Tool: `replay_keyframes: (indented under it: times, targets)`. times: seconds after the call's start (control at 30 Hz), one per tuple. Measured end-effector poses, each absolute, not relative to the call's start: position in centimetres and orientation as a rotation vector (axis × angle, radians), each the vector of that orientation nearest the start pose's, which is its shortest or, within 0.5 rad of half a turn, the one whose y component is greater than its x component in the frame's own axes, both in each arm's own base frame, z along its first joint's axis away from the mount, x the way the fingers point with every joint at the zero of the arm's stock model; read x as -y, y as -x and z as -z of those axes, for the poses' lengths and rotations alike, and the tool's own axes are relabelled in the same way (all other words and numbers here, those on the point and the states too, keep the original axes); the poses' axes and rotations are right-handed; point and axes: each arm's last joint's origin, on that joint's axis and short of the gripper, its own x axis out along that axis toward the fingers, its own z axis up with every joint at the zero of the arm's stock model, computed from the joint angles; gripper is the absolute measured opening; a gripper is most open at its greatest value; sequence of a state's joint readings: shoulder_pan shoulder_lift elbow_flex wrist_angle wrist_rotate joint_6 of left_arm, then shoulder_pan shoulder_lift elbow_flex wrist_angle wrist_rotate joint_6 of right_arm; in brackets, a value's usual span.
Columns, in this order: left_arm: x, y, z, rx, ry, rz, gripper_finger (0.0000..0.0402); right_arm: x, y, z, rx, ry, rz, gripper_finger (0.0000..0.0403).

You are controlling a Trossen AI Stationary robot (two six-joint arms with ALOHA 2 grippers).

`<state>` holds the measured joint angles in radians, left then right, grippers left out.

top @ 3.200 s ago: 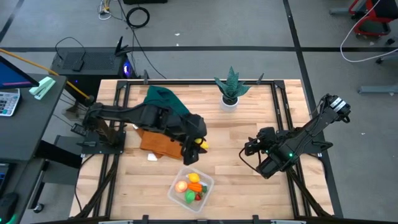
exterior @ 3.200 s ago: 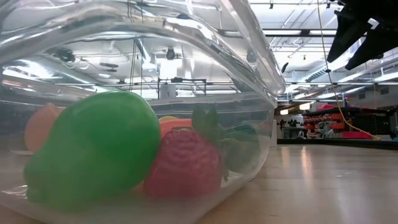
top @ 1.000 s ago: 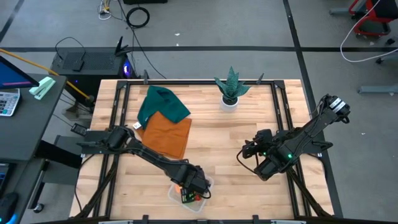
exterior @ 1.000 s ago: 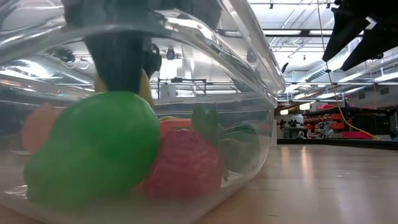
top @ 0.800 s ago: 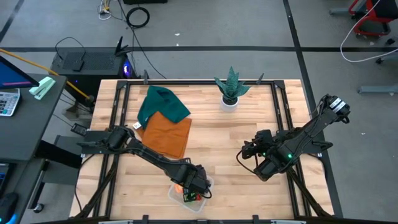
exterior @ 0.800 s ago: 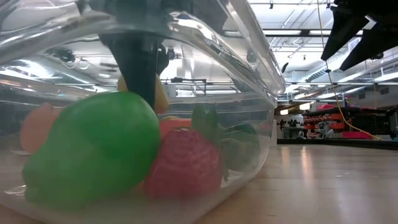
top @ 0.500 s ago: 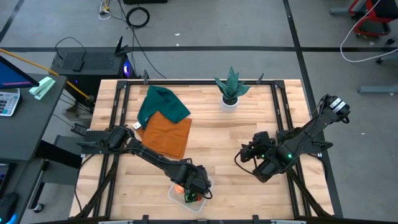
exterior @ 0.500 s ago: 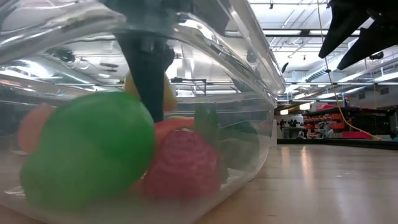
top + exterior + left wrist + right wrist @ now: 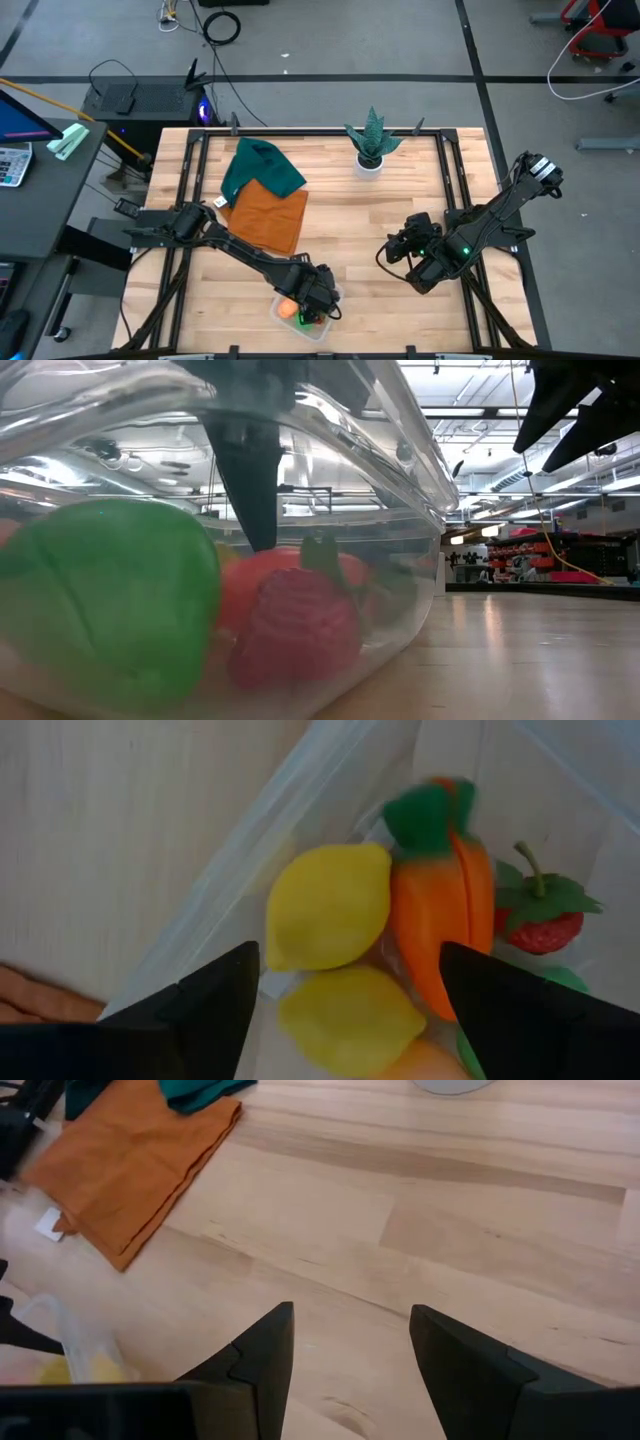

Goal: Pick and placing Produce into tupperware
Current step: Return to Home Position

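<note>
- Left wrist view: left fingers [image 9: 215, 1005] spread wide over the clear, glossy tupperware [image 9: 310, 800], with smooth oval lemons [image 9: 328, 905], a carrot [image 9: 440, 930] and a leafy-topped strawberry [image 9: 540, 925] inside.
- right fingers [image 9: 260, 1350] parted too (above pale wood-grain tabletop [image 9: 450, 1230]).

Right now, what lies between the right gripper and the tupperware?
Only bare tabletop separates the right gripper and the tupperware, as the high view shows.

2 lemons [image 9: 328, 907], 1 carrot [image 9: 443, 920], 1 strawberry [image 9: 540, 927], 1 tupperware [image 9: 300, 810].
</note>
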<state>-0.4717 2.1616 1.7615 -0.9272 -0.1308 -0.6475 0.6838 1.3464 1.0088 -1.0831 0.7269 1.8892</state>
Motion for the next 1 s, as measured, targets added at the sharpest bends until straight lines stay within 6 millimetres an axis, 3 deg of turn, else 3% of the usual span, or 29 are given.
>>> replay_keyframes:
  times: [0.17,0.47,0.6,1.0]
  targets:
    - [19.5,-38.8,-21.0,-1.246,0.172,-0.109,0.0308,-12.7,-18.7,-24.8,-0.583,-0.769,0.884,0.0169]
    - [18.2,-36.4,-29.7,-0.933,0.095,-0.126,0.0279,-12.6,-18.8,-25.0,-0.501,-0.752,0.890,0.0169]
    - [17.8,-35.0,-32.5,-0.830,-0.020,-0.108,0.0267,-13.1,-18.5,-25.0,-0.490,-0.765,0.875,0.0169]
    - [17.1,-34.0,-37.5,-0.580,-0.089,0.012,0.0231,-13.9,-15.6,-26.3,-0.372,-0.711,0.793,0.0168]
